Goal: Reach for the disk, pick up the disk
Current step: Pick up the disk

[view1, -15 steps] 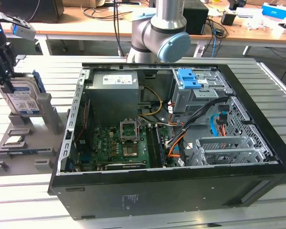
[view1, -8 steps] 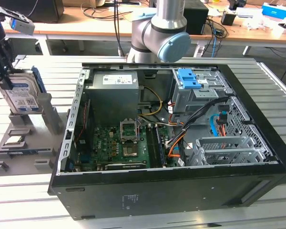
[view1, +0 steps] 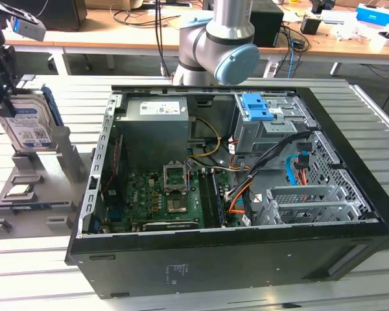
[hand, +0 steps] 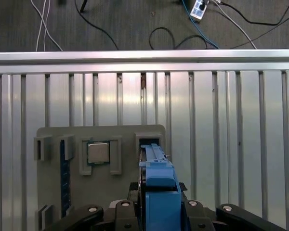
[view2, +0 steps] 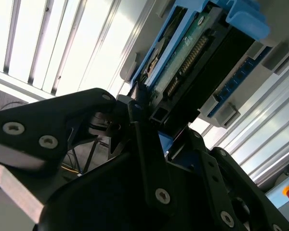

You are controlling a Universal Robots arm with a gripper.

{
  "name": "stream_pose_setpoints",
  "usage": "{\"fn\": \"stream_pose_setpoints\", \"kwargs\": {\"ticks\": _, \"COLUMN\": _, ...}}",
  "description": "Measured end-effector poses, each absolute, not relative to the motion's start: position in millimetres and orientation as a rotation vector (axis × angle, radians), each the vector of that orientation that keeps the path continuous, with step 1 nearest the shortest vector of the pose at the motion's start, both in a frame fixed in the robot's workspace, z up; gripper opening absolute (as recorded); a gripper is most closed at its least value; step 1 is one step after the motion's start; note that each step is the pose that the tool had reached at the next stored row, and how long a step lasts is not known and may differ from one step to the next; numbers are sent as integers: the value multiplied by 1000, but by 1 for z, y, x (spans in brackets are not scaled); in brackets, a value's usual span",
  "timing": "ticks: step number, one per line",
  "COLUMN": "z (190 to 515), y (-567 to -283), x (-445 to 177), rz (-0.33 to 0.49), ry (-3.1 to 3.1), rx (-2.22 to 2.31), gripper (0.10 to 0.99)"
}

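Observation:
The disk (view1: 27, 123) is a silver hard drive with a blue-and-white label and blue rails. It stands upright at the exterior view's left, over the grey fixture (view1: 58, 162). My gripper (view1: 3, 103) comes down on its top edge and is shut on the disk. In the first wrist view the blue rail of the disk (hand: 156, 192) runs between the black fingers of the gripper (hand: 156, 209), just short of an open slot in the fixture (hand: 53, 137). In the second wrist view the disk (view2: 197, 53) shows its green circuit board, and the gripper (view2: 149, 120) clamps its near edge.
An open black computer case (view1: 233, 253) fills the middle of the slatted metal table, with a blue latch piece (view1: 256, 107) inside at the back. A square processor chip (hand: 98, 152) lies in the fixture beside the disk's slot. Desks with cables stand behind.

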State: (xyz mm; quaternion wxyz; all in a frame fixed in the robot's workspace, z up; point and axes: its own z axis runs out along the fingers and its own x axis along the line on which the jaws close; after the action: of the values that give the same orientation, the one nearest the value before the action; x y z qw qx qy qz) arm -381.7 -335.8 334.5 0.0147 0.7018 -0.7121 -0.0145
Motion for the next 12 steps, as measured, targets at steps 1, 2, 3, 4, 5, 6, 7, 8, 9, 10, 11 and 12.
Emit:
{"fn": "stream_pose_setpoints", "kwargs": {"ticks": 1, "z": 337, "y": -336, "x": -381, "rz": -45, "ry": -2216, "rx": 2184, "gripper": 365}}
{"fn": "stream_pose_setpoints", "kwargs": {"ticks": 2, "z": 340, "y": -336, "x": -381, "rz": -46, "ry": -2216, "rx": 2184, "gripper": 365}}
{"fn": "stream_pose_setpoints", "kwargs": {"ticks": 3, "z": 341, "y": -336, "x": -381, "rz": -46, "ry": -2216, "rx": 2184, "gripper": 365}}
{"fn": "stream_pose_setpoints", "kwargs": {"ticks": 4, "z": 344, "y": -336, "x": -381, "rz": -46, "ry": -2216, "rx": 2184, "gripper": 365}}
{"fn": "stream_pose_setpoints", "kwargs": {"ticks": 5, "z": 346, "y": -336, "x": -381, "rz": -46, "ry": -2216, "rx": 2184, "gripper": 365}}
{"fn": "stream_pose_setpoints", "kwargs": {"ticks": 6, "z": 348, "y": -336, "x": -381, "rz": -46, "ry": -2216, "rx": 2184, "gripper": 365}}
{"fn": "stream_pose_setpoints", "kwargs": {"ticks": 7, "z": 350, "y": -336, "x": -380, "rz": -47, "ry": -2216, "rx": 2184, "gripper": 365}}
{"fn": "stream_pose_setpoints", "kwargs": {"ticks": 8, "z": 351, "y": -336, "x": -380, "rz": -47, "ry": -2216, "rx": 2184, "gripper": 365}}
{"fn": "stream_pose_setpoints", "kwargs": {"ticks": 9, "z": 352, "y": -336, "x": -380, "rz": -47, "ry": -2216, "rx": 2184, "gripper": 365}}
{"fn": "stream_pose_setpoints", "kwargs": {"ticks": 10, "z": 354, "y": -336, "x": -380, "rz": -47, "ry": -2215, "rx": 2184, "gripper": 365}}
{"fn": "stream_pose_setpoints", "kwargs": {"ticks": 11, "z": 355, "y": -336, "x": -380, "rz": -47, "ry": -2215, "rx": 2183, "gripper": 365}}
{"fn": "stream_pose_setpoints", "kwargs": {"ticks": 12, "z": 356, "y": -336, "x": -380, "rz": -47, "ry": -2215, "rx": 2183, "gripper": 365}}
